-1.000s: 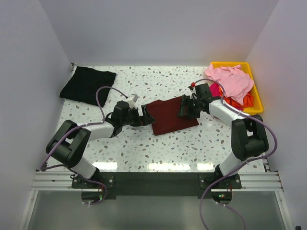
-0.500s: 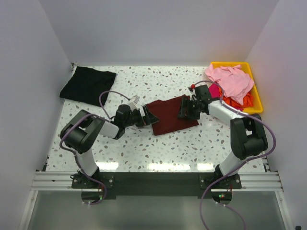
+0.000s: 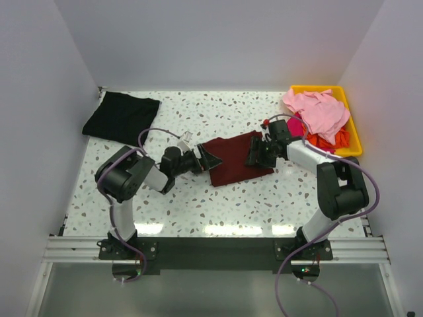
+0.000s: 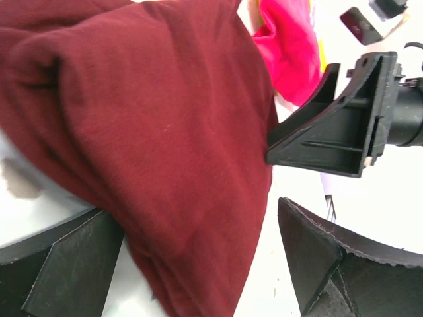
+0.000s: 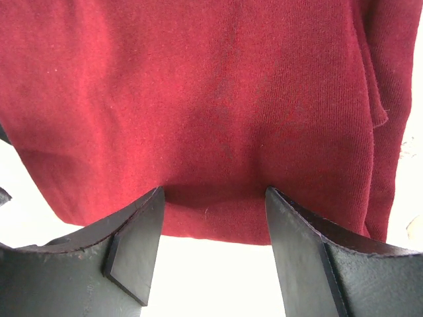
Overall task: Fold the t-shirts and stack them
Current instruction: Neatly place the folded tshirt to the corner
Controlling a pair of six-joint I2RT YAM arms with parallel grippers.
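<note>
The jaws of the left gripper point(image 3: 210, 158) are spread wide. A bunched fold at the left edge of the maroon t-shirt point(image 3: 234, 162) is seen lying between them, with nothing pinched. The jaws of the right gripper point(image 3: 254, 153) are held partly apart over the shirt's right edge. Its fingertips point(image 5: 142, 224) are placed at the hem, and no cloth is clamped between them. The maroon t-shirt is laid folded near the middle of the speckled table point(image 3: 198, 198), between the two grippers. A black t-shirt point(image 3: 121, 117) is spread flat at the far left corner. At the far right, a yellow bin point(image 3: 355, 129) is filled with a pink t-shirt point(image 3: 317, 109) on top and magenta point(image 3: 295, 124) and orange point(image 3: 340, 139) cloth beneath.
</note>
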